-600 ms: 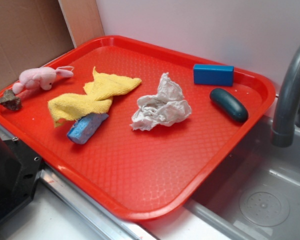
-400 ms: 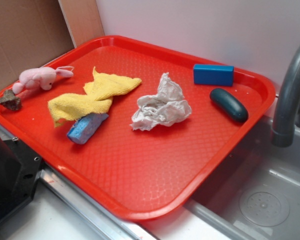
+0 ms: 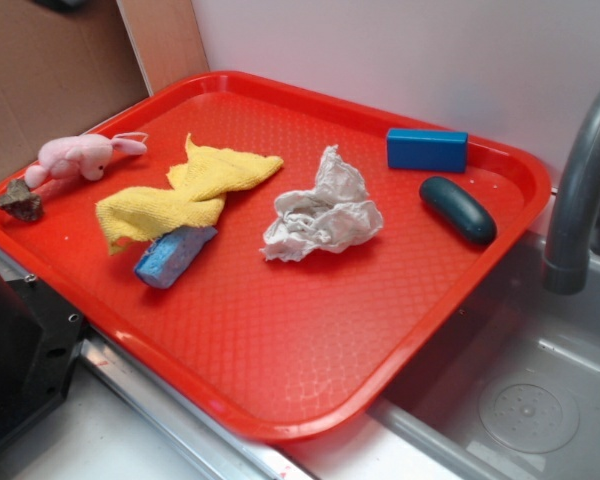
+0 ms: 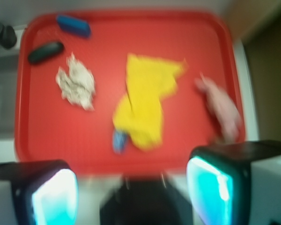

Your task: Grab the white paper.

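The white paper (image 3: 321, 212) is a crumpled greyish wad lying near the middle of the red tray (image 3: 280, 360). The blurred wrist view shows the white paper (image 4: 76, 85) at the tray's upper left, far from my gripper (image 4: 131, 194). The gripper hangs high above the tray's near edge, open, with nothing between its two cyan pads (image 4: 210, 190). It only just appears at the top left edge of the exterior view.
A yellow cloth (image 3: 185, 192) lies left of the paper, partly over a blue sponge (image 3: 172, 255). A pink plush rabbit (image 3: 75, 156) and a stone (image 3: 20, 201) sit at the tray's left rim. A blue block (image 3: 426, 149) and dark oval (image 3: 457, 209) lie right, beside a sink faucet (image 3: 580, 190).
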Tool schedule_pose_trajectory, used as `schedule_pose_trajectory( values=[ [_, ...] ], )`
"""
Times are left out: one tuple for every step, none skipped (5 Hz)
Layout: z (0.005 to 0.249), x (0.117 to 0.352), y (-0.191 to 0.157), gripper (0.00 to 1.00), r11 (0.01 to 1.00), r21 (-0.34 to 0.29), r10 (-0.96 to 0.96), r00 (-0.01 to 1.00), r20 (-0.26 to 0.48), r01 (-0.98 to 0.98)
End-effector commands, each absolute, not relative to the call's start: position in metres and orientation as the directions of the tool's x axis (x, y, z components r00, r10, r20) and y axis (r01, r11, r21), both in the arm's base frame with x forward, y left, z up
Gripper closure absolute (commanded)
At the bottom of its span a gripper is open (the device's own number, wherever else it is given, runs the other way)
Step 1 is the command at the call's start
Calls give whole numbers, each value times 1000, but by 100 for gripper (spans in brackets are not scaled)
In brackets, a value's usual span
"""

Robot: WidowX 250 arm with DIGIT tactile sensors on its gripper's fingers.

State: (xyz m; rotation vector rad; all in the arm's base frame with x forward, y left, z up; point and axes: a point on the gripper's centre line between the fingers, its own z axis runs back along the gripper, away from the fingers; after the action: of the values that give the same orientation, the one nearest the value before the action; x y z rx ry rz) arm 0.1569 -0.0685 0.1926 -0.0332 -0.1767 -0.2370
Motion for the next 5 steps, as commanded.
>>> schedule_pose_trajectory(
  values=[
    [136, 203, -101, 0, 870, 3, -471, 829, 301, 493],
    [102, 221, -95, 0, 866, 44, -494, 838, 234, 498],
    [64, 229, -98, 0, 863, 68, -505, 847, 168, 501],
    [24, 222, -105, 0, 856, 42, -517, 853, 67, 516],
    [33, 217, -104, 100, 874, -39, -473, 867, 160, 484]
  ],
)
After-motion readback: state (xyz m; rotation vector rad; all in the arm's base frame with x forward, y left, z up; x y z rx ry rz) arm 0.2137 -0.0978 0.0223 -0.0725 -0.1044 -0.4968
